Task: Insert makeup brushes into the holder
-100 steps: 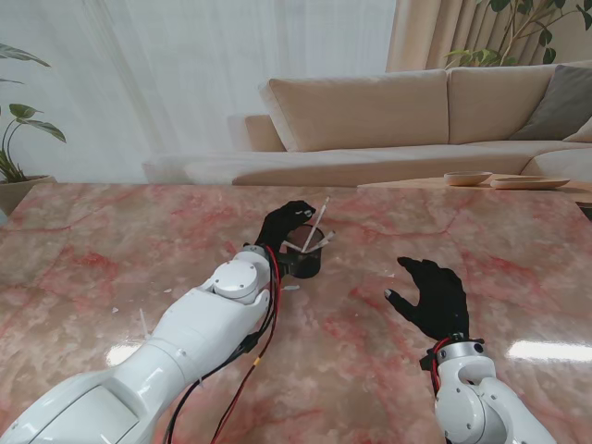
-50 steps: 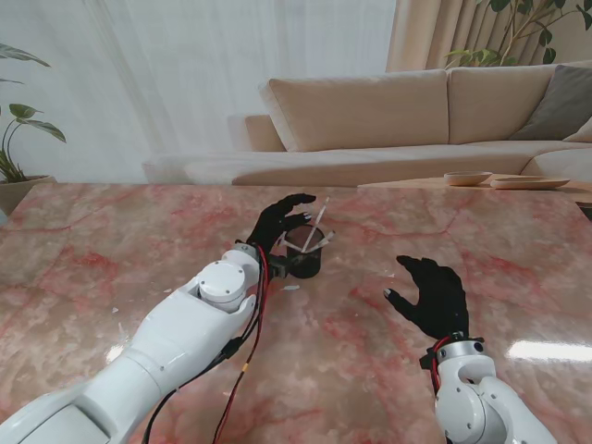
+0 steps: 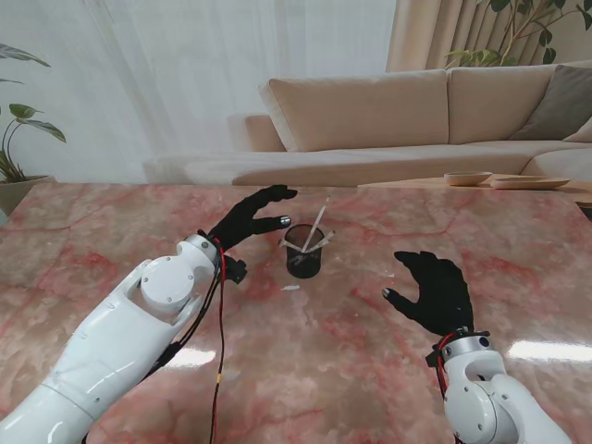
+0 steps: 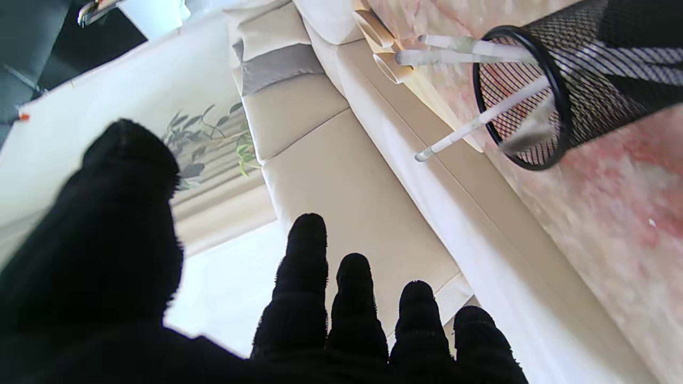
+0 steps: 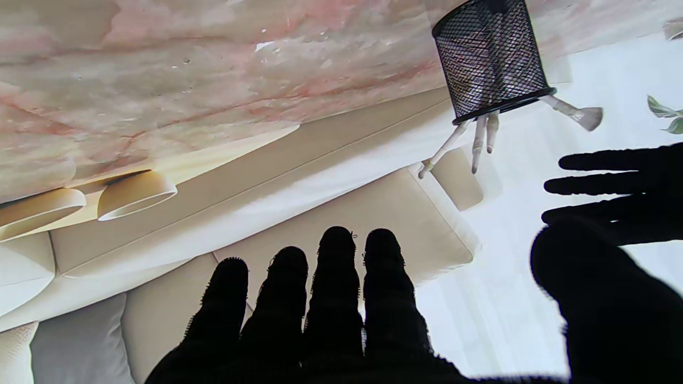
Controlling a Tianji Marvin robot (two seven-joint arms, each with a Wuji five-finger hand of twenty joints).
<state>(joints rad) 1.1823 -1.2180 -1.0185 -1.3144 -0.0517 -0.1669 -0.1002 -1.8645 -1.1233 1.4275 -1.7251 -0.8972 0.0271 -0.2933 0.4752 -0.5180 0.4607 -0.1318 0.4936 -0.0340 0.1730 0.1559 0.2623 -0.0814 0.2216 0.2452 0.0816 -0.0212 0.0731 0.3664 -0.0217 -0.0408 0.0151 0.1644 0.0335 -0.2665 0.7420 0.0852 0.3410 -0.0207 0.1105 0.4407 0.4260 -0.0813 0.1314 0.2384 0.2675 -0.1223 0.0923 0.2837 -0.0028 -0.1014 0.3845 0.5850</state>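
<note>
A black mesh holder [image 3: 303,258] stands upright on the pink marble table [image 3: 351,361], with several white-handled makeup brushes [image 3: 315,226] sticking out of it. My left hand [image 3: 248,220] hovers just left of the holder, fingers spread and empty. The left wrist view shows the holder [image 4: 576,90] with its brushes [image 4: 475,121] beside my open fingers [image 4: 307,282]. My right hand [image 3: 433,291] floats open to the right of the holder and nearer to me. In the right wrist view the holder [image 5: 488,58] and brushes [image 5: 480,140] are ahead of my fingers [image 5: 336,282].
A small white speck [image 3: 290,288] lies on the table near the holder's base. A beige sofa [image 3: 388,120] runs behind the table's far edge. Bowls [image 3: 468,178] rest on a side table at the far right. A potted plant [image 3: 18,139] stands at the far left.
My left hand has let go at the holder and drawn back to the left, fingers now spread. The holder with brushes stays put. The right hand has barely moved.
</note>
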